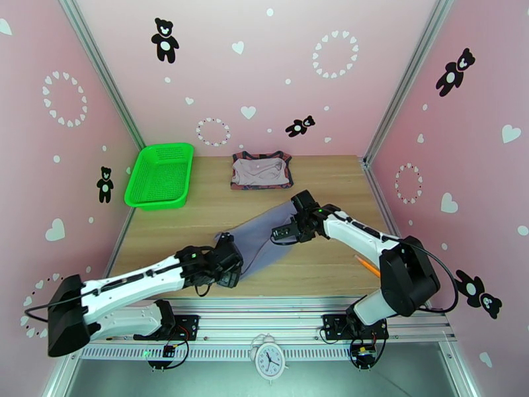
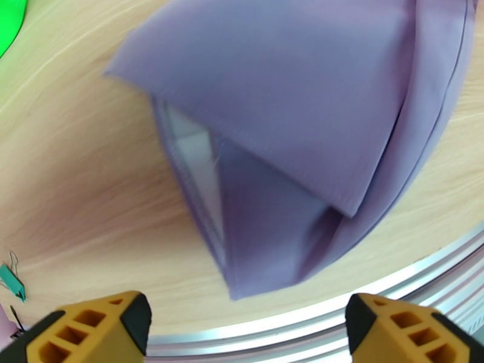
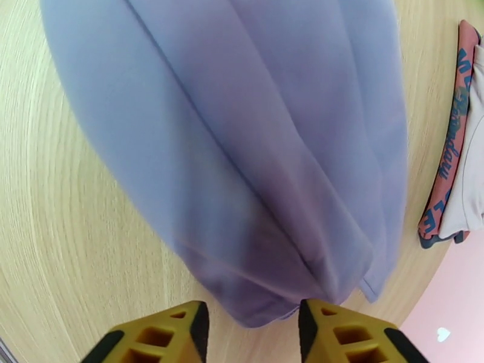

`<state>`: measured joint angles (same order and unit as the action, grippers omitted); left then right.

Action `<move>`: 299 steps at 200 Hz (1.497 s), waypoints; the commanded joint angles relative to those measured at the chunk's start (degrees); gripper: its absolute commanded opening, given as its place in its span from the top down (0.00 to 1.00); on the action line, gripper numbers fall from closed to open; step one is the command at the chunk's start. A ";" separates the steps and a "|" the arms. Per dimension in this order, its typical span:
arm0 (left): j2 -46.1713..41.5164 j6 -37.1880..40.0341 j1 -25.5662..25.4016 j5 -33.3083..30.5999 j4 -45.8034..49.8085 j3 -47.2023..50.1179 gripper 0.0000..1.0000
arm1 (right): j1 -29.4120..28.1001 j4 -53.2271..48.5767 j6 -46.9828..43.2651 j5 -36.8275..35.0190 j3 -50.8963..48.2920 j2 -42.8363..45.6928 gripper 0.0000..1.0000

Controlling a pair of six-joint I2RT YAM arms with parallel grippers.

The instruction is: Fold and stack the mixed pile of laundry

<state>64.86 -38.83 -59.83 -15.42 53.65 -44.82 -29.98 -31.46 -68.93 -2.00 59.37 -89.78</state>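
While grey-lavender shirt [image 1: 261, 236] lay diagonally across mid bench [image 1: 330, 186], left gripper [image 2: 247, 311] stood wide open off its near end; right gripper [image 3: 251, 316] sat part-open, tips at its far end.

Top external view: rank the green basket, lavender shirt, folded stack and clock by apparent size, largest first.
1. The green basket and the lavender shirt, about alike; arms hide part of the shirt.
2. The folded stack.
3. The clock.

Pink walls [image 1: 278, 74] dotted with black teddy-bear stickers [image 1: 164, 40] and white hearts [image 1: 248, 112], joined by aluminium corner posts [image 1: 104, 74], enclose an evenly lit pale wooden table [image 1: 330, 180], a white alarm clock [image 1: 269, 358] standing in front.
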 commanded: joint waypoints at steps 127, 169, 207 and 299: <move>5.92 0.42 -0.33 3.44 -2.14 -0.09 0.06 | -0.39 -5.90 -1.61 -1.47 9.80 -10.68 0.94; 7.30 3.66 -3.70 5.38 -4.44 -1.41 0.09 | 3.71 -5.34 2.36 -4.52 10.04 -5.45 1.00; 13.59 7.83 -5.50 2.67 -9.82 -4.95 0.09 | 8.33 -3.47 5.81 -8.69 9.63 -4.09 1.00; 25.77 21.27 -12.11 -2.59 -16.46 -10.75 0.20 | 9.74 -3.71 7.40 -6.35 9.80 -3.46 1.00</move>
<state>88.33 -22.48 -69.56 -17.58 38.15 -53.93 -20.40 -34.50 -62.65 -9.10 67.94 -95.18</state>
